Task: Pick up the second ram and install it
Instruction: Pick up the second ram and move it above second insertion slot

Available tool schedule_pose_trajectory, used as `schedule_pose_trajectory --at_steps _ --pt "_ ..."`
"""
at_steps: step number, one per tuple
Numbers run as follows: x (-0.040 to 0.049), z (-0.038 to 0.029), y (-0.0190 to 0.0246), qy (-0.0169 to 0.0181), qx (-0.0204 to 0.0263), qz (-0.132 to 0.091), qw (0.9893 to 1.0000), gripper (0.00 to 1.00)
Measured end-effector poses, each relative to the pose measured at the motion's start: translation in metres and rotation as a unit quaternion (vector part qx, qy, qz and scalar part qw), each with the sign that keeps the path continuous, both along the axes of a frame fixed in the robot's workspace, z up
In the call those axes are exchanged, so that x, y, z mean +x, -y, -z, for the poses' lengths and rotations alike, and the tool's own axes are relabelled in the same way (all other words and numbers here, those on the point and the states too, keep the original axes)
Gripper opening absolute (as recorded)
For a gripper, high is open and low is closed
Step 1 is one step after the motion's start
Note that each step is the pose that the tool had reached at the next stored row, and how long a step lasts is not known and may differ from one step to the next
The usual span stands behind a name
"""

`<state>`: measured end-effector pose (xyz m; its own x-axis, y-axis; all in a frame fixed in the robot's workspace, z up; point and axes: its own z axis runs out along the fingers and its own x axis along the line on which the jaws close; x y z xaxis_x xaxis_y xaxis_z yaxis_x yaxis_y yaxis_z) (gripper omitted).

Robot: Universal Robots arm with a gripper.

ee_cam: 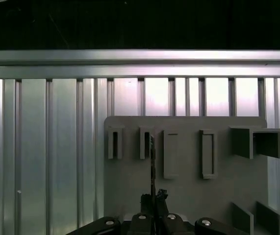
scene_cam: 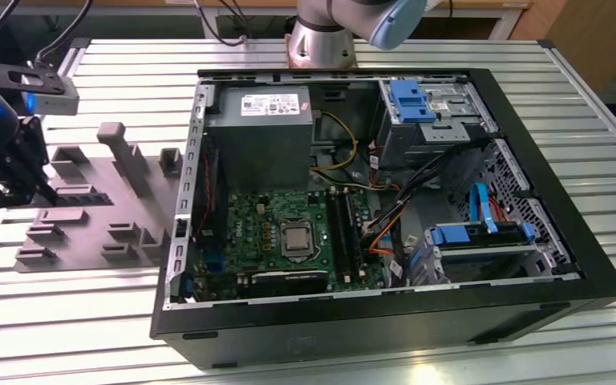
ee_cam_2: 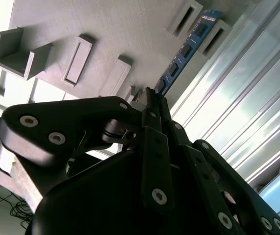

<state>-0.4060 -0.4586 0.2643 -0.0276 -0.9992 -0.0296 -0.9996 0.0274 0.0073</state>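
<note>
At the tabletop's (scene_cam: 565, 96) edge on the exterior view's left, the gripper (scene_cam: 9, 172) hangs over the outer side of the mauve-grey fixture plate (scene_cam: 105, 216), a flat slab set with upright slotted blocks. In the second wrist view the black fingers (ee_cam_2: 155, 122) come together at the gripper's tip (ee_cam_2: 149, 95) and pinch one end of the second ram (ee_cam_2: 184, 49), a thin green-blue stick with a row of small dark chips. The stick runs away from the fingers along the plate's edge beside the ribbed tabletop, and its far end appears between two narrow slotted blocks (ee_cam_2: 186, 14). It is lifted clear of their slots. In the first wrist view the ram (ee_cam: 152, 166) appears edge-on as a thin dark line running from the gripper (ee_cam: 154, 197) to one of the slotted blocks (ee_cam: 146, 143), with more empty holders ranged across the plate (ee_cam: 189, 196). Further toward the exterior view's right, in the middle of the tabletop, the black computer case (scene_cam: 394, 321) lies on its side with its cover off. Inside it, a grey power supply (scene_cam: 257, 128) lies toward the far edge, with the green motherboard (scene_cam: 276, 216) nearer the front and long black socket rails (scene_cam: 340, 228) running beside the processor socket (scene_cam: 295, 239). At the case's end on the exterior view's right are a drive cage with a blue bracket (scene_cam: 413, 103) and a second blue-trimmed carrier (scene_cam: 480, 234) among loose cables.
</note>
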Motion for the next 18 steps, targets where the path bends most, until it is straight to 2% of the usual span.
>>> schedule_pose_trajectory --at_steps 18 --pt "0.0 -0.019 -0.0003 -0.0001 0.0 0.0 1.0 0.14"
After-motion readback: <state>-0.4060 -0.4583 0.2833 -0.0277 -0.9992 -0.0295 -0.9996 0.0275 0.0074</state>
